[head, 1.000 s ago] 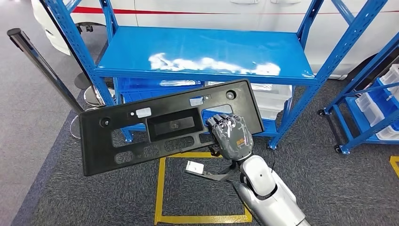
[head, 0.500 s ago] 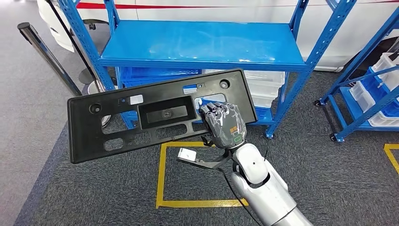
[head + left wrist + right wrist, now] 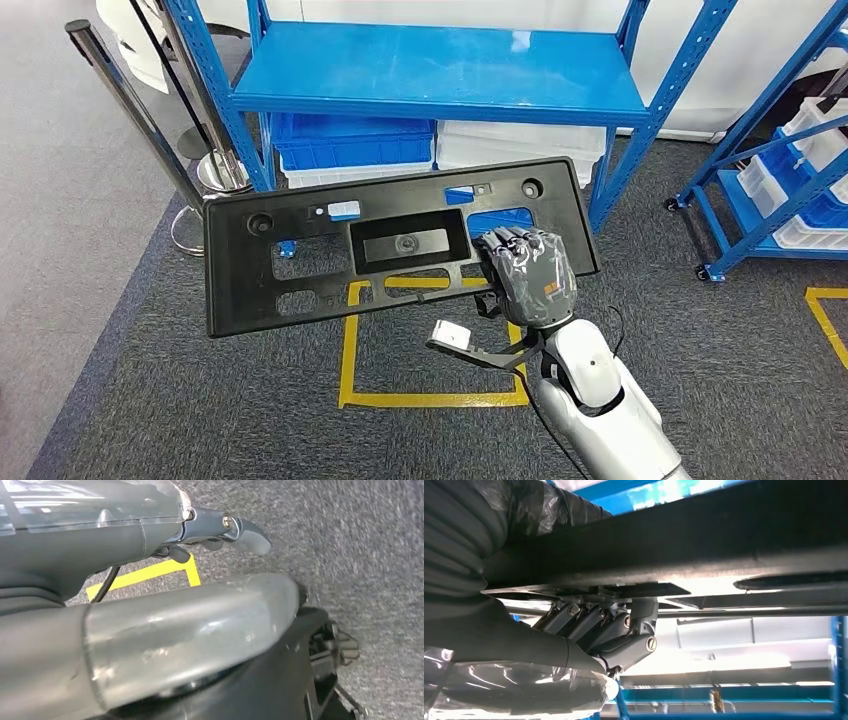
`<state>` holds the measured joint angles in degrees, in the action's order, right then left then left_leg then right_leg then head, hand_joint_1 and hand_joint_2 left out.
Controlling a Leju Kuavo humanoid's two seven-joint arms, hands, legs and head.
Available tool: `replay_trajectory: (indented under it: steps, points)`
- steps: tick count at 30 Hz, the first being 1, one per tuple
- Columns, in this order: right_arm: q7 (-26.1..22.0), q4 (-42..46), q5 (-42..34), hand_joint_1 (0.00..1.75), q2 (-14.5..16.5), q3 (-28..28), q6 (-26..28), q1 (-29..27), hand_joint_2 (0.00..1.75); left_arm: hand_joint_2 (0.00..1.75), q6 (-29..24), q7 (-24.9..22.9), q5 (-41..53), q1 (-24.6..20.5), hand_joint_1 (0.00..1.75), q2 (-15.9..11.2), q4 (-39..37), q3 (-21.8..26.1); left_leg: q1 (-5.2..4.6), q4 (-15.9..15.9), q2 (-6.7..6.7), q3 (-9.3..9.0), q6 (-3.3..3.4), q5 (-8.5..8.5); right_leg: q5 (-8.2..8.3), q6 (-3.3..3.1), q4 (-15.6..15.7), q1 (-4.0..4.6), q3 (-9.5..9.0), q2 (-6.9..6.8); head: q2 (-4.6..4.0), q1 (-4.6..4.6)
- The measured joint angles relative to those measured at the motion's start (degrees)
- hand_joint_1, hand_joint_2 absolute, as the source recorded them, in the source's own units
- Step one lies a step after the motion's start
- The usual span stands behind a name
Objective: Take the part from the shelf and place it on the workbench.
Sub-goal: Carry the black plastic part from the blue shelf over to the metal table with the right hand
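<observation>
The part (image 3: 400, 245) is a long, flat panel of matt black moulded plastic; it has rounded corners, a recessed rectangular pocket at centre, oblong cut-outs along its lower edge and round holes near both ends; small cut-outs near its top edge show the white and blue bins behind. It is held in the air over the grey carpet (image 3: 200, 420) and yellow floor tape (image 3: 430, 400), in front of the blue steel shelf (image 3: 440, 70), slightly tilted. The right hand (image 3: 528, 278), film-wrapped, grips its right end, fingers (image 3: 594, 625) curled over the edge. The left hand (image 3: 150, 535) hangs over carpet, open and empty.
</observation>
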<state>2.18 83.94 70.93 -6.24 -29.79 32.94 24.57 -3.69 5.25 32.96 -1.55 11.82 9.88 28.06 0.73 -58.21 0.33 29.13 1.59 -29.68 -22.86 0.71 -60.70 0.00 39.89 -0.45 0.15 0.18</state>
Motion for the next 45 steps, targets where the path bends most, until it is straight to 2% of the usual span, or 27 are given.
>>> replay_trajectory:
  steps: [1,3,4,5,7,9,10,12,14,15,17,19,20,21,22,24,26,27,29,31,34,36,37,38,41,43,45]
  points:
    - [0.0,0.1,0.0,1.75,-0.2,0.1,0.0,-0.1,1.75,0.0,0.0,0.0,0.0,0.0,0.0,0.0,0.0,0.0,0.12,0.2,0.15,0.69,0.42,0.81,-2.34,0.37,-1.6,-0.14,0.62,0.14,0.0,0.01]
    - [-0.1,0.3,-0.1,1.75,-0.6,0.2,0.0,-0.3,1.75,0.0,0.0,0.1,0.0,0.0,0.0,0.0,0.0,0.0,0.12,0.1,0.28,2.49,0.91,2.32,-8.44,1.01,-8.0,-0.39,2.11,0.25,0.0,0.02]
    - [-0.1,0.3,-0.1,1.75,-0.8,0.3,0.0,-0.3,1.75,0.0,0.0,0.1,0.0,0.0,0.0,0.0,0.0,0.0,0.1,0.0,0.28,3.46,0.94,3.03,-10.19,1.25,-11.6,-0.5,2.62,0.26,0.0,0.02]
    - [-0.2,0.2,-0.1,1.75,-0.9,0.3,0.0,-0.4,1.75,0.0,0.1,0.3,-0.1,0.0,0.0,0.0,0.0,0.0,0.09,-0.1,0.29,4.45,0.89,3.71,-10.45,1.41,-14.1,-0.6,2.61,0.26,0.0,0.02]
    - [-0.3,-0.2,0.2,1.75,-0.9,0.3,-0.1,-0.2,1.75,0.0,0.4,0.8,-0.5,0.0,0.0,0.0,0.0,0.1,0.09,-0.3,0.26,6.27,0.65,4.94,-7.74,1.45,-14.0,-0.81,0.13,0.26,0.0,0.02]
    - [-0.2,-1.1,1.3,1.75,-0.1,0.2,-0.1,0.4,1.75,0.0,1.1,1.2,-1.1,0.0,0.0,-0.1,0.0,0.2,0.06,-0.4,0.22,7.56,0.24,5.96,-5.66,1.11,-7.4,-0.86,-5.36,0.39,0.0,0.02]
    - [0.3,-1.9,2.2,1.75,0.7,0.1,-0.2,1.0,1.75,0.0,1.4,1.2,-1.2,0.0,0.0,-0.2,0.0,0.3,0.02,-0.4,0.27,7.96,-0.08,6.48,-6.1,0.74,-3.0,-0.73,-8.28,0.54,0.0,-0.01]
    - [1.7,-3.5,4.1,1.75,2.8,-0.2,-0.3,2.1,1.75,0.0,1.9,0.8,-1.1,-0.1,0.0,-0.4,0.0,0.5,0.05,0.0,0.39,8.35,-0.82,7.68,-7.4,-0.06,2.2,-0.31,-11.25,0.78,0.0,-0.05]
    - [2.7,-4.7,5.2,1.75,4.4,-0.5,-0.5,2.7,1.75,0.0,1.9,0.3,-0.7,0.0,0.0,-0.5,0.0,0.5,0.17,0.7,0.26,8.59,-1.61,8.75,-6.72,-0.97,3.5,-0.23,-11.18,0.61,0.0,-0.06]
    - [2.9,-5.0,5.5,1.75,4.8,-0.6,-0.7,2.8,1.75,0.0,1.8,0.1,-0.5,0.1,0.0,-0.6,0.0,0.5,0.18,0.6,0.12,8.88,-1.94,8.41,-6.09,-1.42,3.9,-0.32,-10.91,0.44,0.0,-0.07]
    - [3.1,-5.6,6.0,1.75,5.6,-0.7,-1.0,2.9,1.75,0.0,1.7,0.1,0.0,0.4,0.0,-0.7,0.0,0.5,0.19,-2.5,-0.05,10.11,-2.39,4.54,-4.9,-2.41,4.5,-0.52,-10.02,0.11,0.0,-0.08]
    - [3.4,-6.0,6.5,1.75,6.3,-0.7,-1.4,2.8,1.75,0.0,1.8,0.5,0.7,0.7,0.0,-0.9,0.0,0.4,0.25,-10.0,-0.09,12.09,-2.57,-0.56,-3.98,-2.99,4.3,-0.24,-8.58,0.0,0.0,-0.08]
    - [3.6,-6.0,6.9,1.75,6.5,-0.7,-1.6,2.7,1.75,0.0,1.9,0.7,1.1,0.8,0.0,-0.9,0.0,0.4,0.28,-13.6,-0.09,12.88,-2.64,-1.68,-3.59,-3.12,4.1,-0.13,-7.83,-0.15,0.0,-0.09]
    - [3.8,-6.0,7.4,1.75,6.7,-0.7,-1.8,2.5,1.75,0.0,1.9,0.9,1.3,0.8,0.0,-1.0,0.0,0.4,0.28,-15.7,-0.09,12.97,-2.7,-1.48,-3.28,-3.12,3.8,-0.07,-7.15,-0.36,0.0,-0.09]
    - [4.0,-6.0,7.8,1.75,6.8,-0.7,-2.0,2.3,1.75,0.0,1.9,1.2,1.6,0.8,0.0,-1.0,0.0,0.3,0.29,-15.6,-0.03,12.0,-2.72,-0.29,-3.08,-3.08,3.4,-0.04,-6.54,-0.6,0.0,-0.09]
    - [4.3,-5.8,8.8,1.75,7.1,-0.7,-2.0,1.7,1.75,0.0,1.8,1.8,2.1,0.8,0.0,-1.2,0.0,0.2,0.26,-9.3,0.73,7.18,-2.53,2.12,-2.95,-2.92,2.6,-0.03,-5.63,-1.11,0.0,-0.09]
    - [4.6,-5.3,9.6,1.75,7.1,-0.3,-1.8,1.0,1.75,0.0,1.6,2.2,2.6,0.7,0.0,-1.4,0.0,0.0,-0.14,-2.3,2.07,2.73,-2.13,2.13,-2.88,-2.52,1.8,0.2,-5.0,-1.74,0.0,-0.08]
    - [4.6,-5.0,9.8,1.75,7.1,-0.1,-1.7,0.6,1.75,0.0,1.5,2.4,3.0,0.7,0.0,-1.4,0.0,-0.3,-0.34,-0.7,2.37,1.9,-1.93,1.58,-2.79,-2.24,1.5,0.32,-4.78,-2.11,0.0,-0.08]
    - [4.6,-4.7,10.1,1.75,7.1,0.4,-1.2,-0.1,1.75,0.0,1.4,2.7,3.7,0.7,0.0,-1.4,0.0,-0.7,-0.33,0.3,1.73,1.8,-1.36,1.57,-2.57,-1.62,1.3,0.43,-4.52,-2.86,0.0,-0.08]
    - [4.4,-4.1,10.3,1.75,7.1,1.0,-1.2,-0.7,1.75,0.0,1.3,3.1,4.1,0.7,0.0,-1.4,0.0,-1.1,-0.02,0.7,1.02,2.09,-0.48,2.18,-4.04,-0.94,-0.2,0.24,-3.84,-2.08,0.0,-0.06]
    - [4.3,-2.9,10.5,1.75,7.1,1.7,-1.4,-1.8,1.75,0.0,1.1,3.6,4.0,0.7,0.0,-1.4,0.0,-1.5,0.11,0.8,0.09,3.01,0.45,3.11,-9.98,-0.15,-9.6,-0.21,-0.17,0.04,0.0,-0.05]
    - [4.0,-2.7,10.3,1.75,7.0,2.0,-1.2,-2.9,1.75,0.0,1.0,3.6,3.9,0.8,0.0,-1.4,0.0,-1.6,0.12,0.6,-0.86,3.62,0.41,3.5,-11.6,0.08,-14.4,-0.46,1.39,0.24,0.0,-0.05]
    - [3.8,-2.6,10.2,1.75,6.9,2.1,-1.1,-3.4,1.75,0.0,1.0,3.6,3.8,0.8,0.0,-1.4,0.0,-1.6,0.13,0.5,-1.41,3.84,0.32,3.64,-10.81,0.1,-13.8,-0.59,0.66,0.29,0.0,-0.05]
    - [3.6,-2.6,10.1,1.75,6.8,2.2,-1.0,-3.9,1.75,0.0,1.0,3.6,3.8,0.9,0.0,-1.3,0.0,-1.6,0.15,0.4,-1.99,4.0,0.23,3.73,-9.14,0.05,-10.9,-0.73,-1.17,0.51,0.0,-0.05]
    - [3.5,-2.5,10.0,1.75,6.6,2.3,-0.9,-4.5,1.75,0.0,1.0,3.6,3.8,0.8,0.0,-1.2,0.0,-1.6,0.17,-0.1,-3.48,4.68,-0.38,4.02,-5.44,-0.3,-0.3,-1.04,-6.88,3.71,0.0,-0.04]
    - [3.5,-2.3,9.8,1.75,6.5,2.4,-0.7,-4.7,1.75,0.0,1.0,3.7,3.8,0.7,0.0,-1.2,0.0,-1.6,0.27,-0.2,-4.43,5.31,-1.16,4.47,-5.38,-0.43,1.2,-0.94,-7.38,4.83,0.0,-0.04]
    - [3.5,-2.2,9.9,1.75,6.5,2.5,-0.7,-4.7,1.75,0.0,1.0,3.7,3.4,0.7,0.0,-1.2,0.0,-1.6,0.43,-0.3,-5.05,5.69,-1.83,4.67,-5.03,-0.87,1.4,-0.97,-7.29,3.68,0.0,-0.03]
